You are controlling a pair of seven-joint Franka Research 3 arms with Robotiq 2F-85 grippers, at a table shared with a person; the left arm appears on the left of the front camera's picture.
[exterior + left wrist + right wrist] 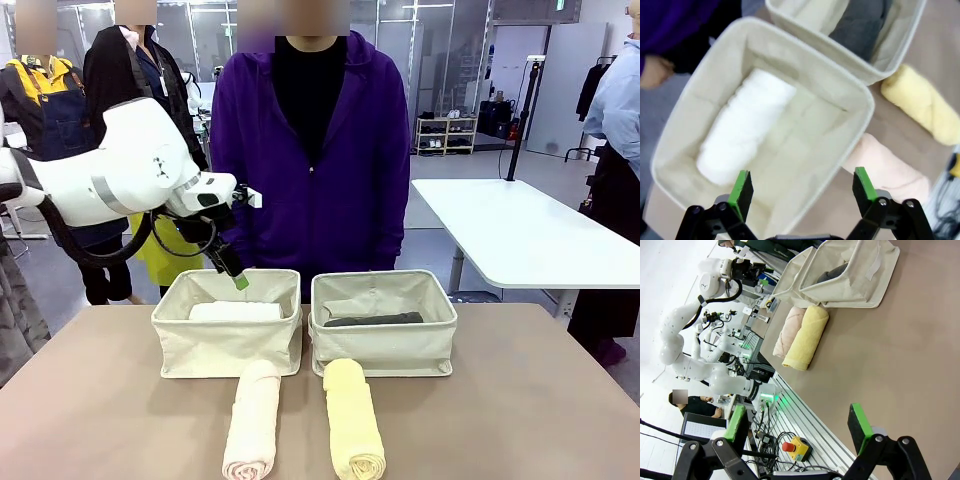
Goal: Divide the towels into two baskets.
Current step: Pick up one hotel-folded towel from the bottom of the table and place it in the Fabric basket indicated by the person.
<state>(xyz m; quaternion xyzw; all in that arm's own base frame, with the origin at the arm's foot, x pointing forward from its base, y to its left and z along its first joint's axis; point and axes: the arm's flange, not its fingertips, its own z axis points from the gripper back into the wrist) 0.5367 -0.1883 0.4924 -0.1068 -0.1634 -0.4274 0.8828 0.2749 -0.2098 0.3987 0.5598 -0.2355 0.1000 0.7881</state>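
Left gripper (801,180) gapes empty over left basket (225,348) holding white towel (745,125); right basket (385,348) holds grey towel (372,320).

Front view: bright and even, lit from overhead. Soft, faint shadows on the counter (520,420) at the foot of the baskets (225,350). Sharp in the foreground, a little softer far back.

Left wrist view: soft all over, mild blur. Near-overexposed white towel (745,125), terry texture washed out. Crisper on the green pads (741,192) of the left hand (801,175).

Right wrist view: bright; upper-left corner blown to white. Straight lines bent toward the edges. Slightly soft on the right hand (797,412) at the bottom edge.
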